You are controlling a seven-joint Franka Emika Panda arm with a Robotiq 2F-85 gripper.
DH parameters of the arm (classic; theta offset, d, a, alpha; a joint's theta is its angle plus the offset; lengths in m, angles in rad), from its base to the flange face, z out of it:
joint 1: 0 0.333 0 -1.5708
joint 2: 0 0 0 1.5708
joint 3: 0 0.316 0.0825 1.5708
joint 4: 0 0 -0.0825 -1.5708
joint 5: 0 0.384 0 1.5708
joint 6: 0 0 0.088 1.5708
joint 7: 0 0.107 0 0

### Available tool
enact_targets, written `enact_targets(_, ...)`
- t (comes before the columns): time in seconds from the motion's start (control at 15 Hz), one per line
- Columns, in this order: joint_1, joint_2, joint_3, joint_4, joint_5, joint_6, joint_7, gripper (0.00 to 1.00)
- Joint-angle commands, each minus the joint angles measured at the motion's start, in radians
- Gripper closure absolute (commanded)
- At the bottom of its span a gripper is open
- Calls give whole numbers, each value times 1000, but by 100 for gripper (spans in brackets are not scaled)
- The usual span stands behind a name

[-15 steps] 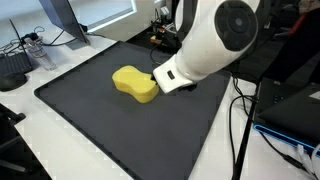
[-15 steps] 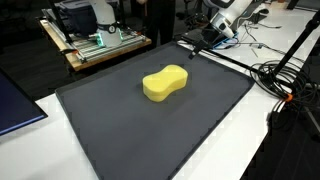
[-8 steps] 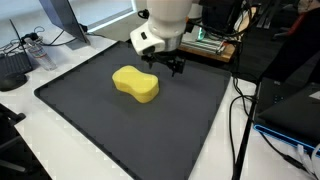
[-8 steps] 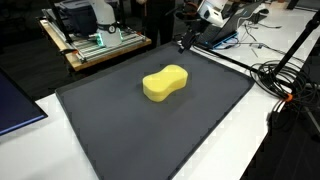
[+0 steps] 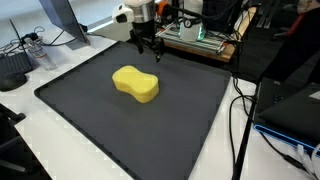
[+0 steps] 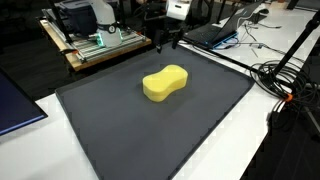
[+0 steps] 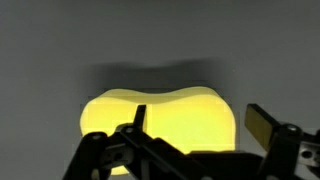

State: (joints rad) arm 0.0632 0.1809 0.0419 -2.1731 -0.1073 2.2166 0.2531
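A: Quick pass, L to R. Far left in an exterior view?
B: Monitor stand (image 5: 62, 22) at the back-left corner, w/ power cords (image 5: 25, 45) on the white table (image 5: 60, 140) beside it. Next comes the dark mat (image 5: 185, 125), which covers most of the tabletop.
A: Sponge?
B: Yellow sponge (image 5: 135, 84), peanut-shaped. It lies flat on the mat, approx mid-width, in the far half. Nothing touches it.
A: Gripper?
B: Gripper (image 5: 149, 53) hangs over the mat's far edge, just behind the sponge, pointing down. It's clear of the sponge, w/ a gap visible btw them.
A: Fingers?
B: Spread apart, nothing btw them. Wrist view says the same: the fingers (image 7: 262, 124) stand wide. The sponge (image 7: 160, 115) shows below them on the grey mat, ungripped.
A: Right side?
B: Black cables (image 5: 240, 105) run along the table right of the mat. There's a blue flat thing at far right, can't tell what it is.
A: Do both exterior views agree?
B: Yep. An equipment cart (image 6: 95, 40) stands back-left. The sponge (image 6: 166, 82) is on the mat (image 6: 150, 135), the gripper (image 6: 166, 42) is above the far edge behind it, and there's a cable tangle (image 6: 282, 80) at right.
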Motion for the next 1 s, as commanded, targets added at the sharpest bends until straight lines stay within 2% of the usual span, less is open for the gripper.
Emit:
enact_targets(0.0, -6, -27, -15, -33, 12, 19, 0, 0)
enact_targets(0.33, -15, -71, -18, -81, 22, 38, 13, 0)
enact_targets(0.4, -23, -68, -17, -77, 52, 81, -27, 0)
enact_targets(0.53, -35, -69, -25, -84, 84, 157, -13, 0)
enact_targets(0.93, -70, -82, -37, -145, 289, 343, -41, 0)
